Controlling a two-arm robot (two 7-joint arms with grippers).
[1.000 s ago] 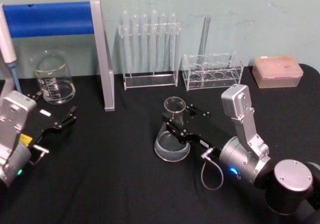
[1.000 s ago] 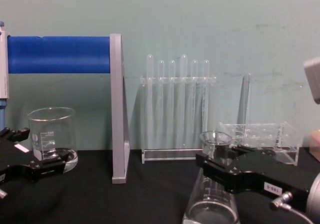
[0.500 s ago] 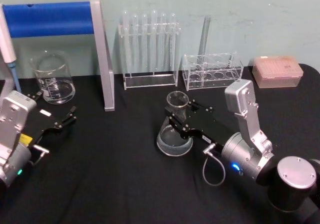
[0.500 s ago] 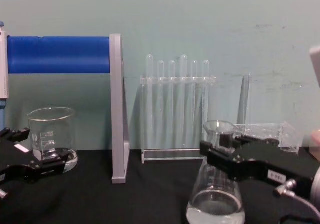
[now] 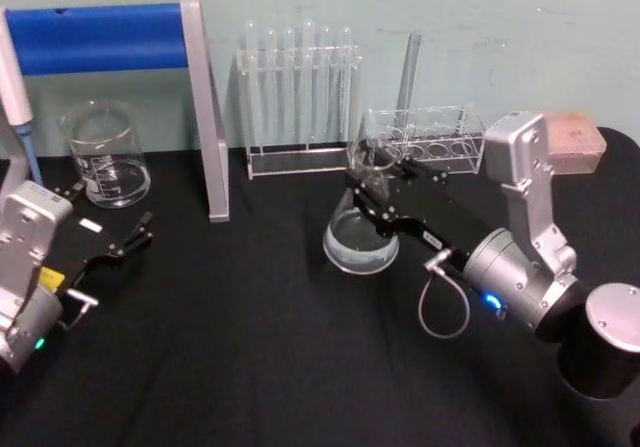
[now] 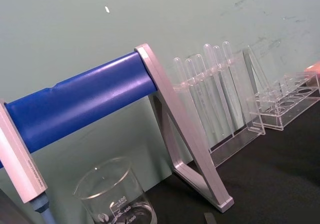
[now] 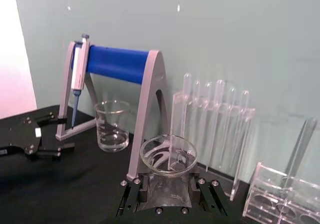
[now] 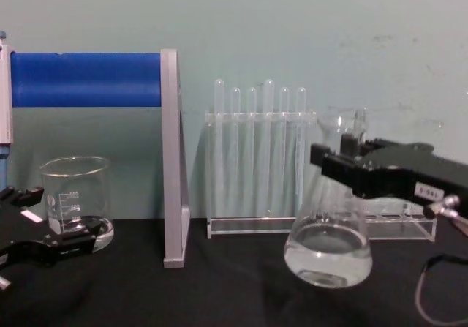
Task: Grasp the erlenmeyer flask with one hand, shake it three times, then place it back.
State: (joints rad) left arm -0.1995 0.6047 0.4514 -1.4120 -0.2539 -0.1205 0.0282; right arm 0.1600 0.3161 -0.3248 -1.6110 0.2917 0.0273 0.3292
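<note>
The erlenmeyer flask [image 5: 360,239] hangs clear of the black table, clear liquid pooled in its wide base [image 8: 327,252]. My right gripper [image 5: 374,193] is shut on its neck just below the flared rim [image 7: 168,155], with the black jaws on either side of the glass. From the chest view the flask leans slightly, and the right gripper [image 8: 330,164] reaches in from the right in front of the tube racks. My left gripper [image 5: 108,225] rests open at the table's left, near the beaker, with nothing between its fingers.
A glass beaker [image 5: 105,155] stands back left beside a blue-barred pipette stand [image 5: 205,117]. Behind the flask stand a rack of test tubes [image 5: 298,97] and a low clear rack [image 5: 425,145]. A pink tip box [image 5: 575,137] sits back right.
My right gripper has lifted the flask off the table and carried it up and back toward the racks. The left arm has not moved.
</note>
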